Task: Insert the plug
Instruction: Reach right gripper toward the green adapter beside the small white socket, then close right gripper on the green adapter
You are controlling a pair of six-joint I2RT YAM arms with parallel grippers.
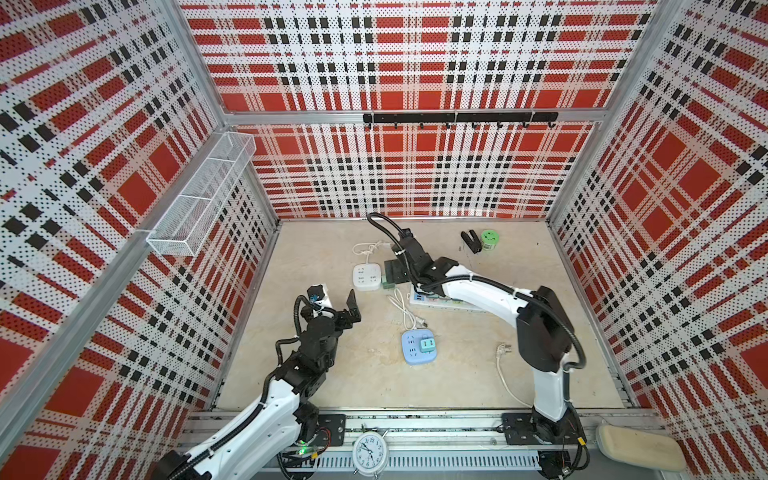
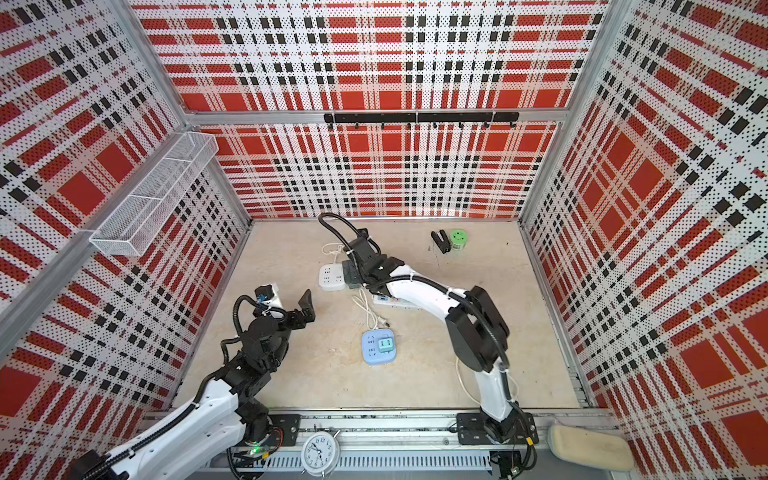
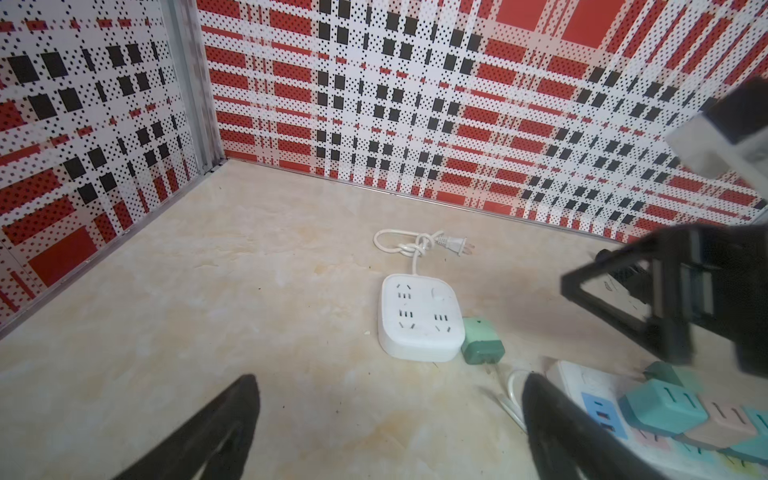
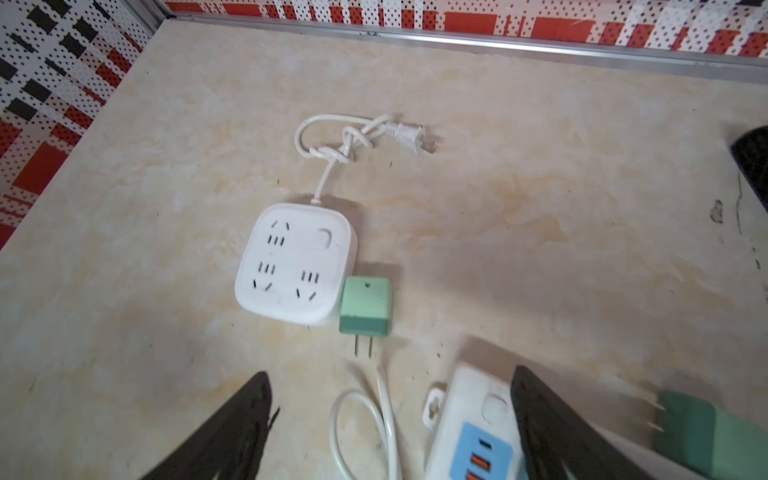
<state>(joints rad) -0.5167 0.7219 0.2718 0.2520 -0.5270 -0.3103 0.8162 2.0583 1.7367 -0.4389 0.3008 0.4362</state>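
The right gripper (image 4: 390, 372) hangs with its two black fingers spread wide and nothing between them, well above the beige tabletop (image 4: 540, 187). From where I stand, the right arm (image 1: 478, 291) rises from the front rail, folds at the elbow and stretches its white forearm towards the back and across to the middle. Its wrist bends down, so in both top views the fingers themselves are mostly hidden under it. Just ahead of those fingers lies the green plug (image 4: 365, 305), flat on its side, prongs pointing back at the gripper. It sits right against the edge of the white square socket block (image 4: 295, 262), and I cannot tell whether they actually touch. That block's cord is knotted, with its own plug lying loose behind it. A long white power strip (image 4: 469, 419) with coloured plugs in it lies under the right forearm. The left gripper (image 1: 334, 299) is also gaping and empty, held up off the table left of centre on a tightly folded left arm (image 1: 316, 345), its fingers aimed towards the back wall. Nearer the front, well apart from both grippers, a blue socket block (image 1: 415, 351) carries a teal plug (image 1: 426, 344).
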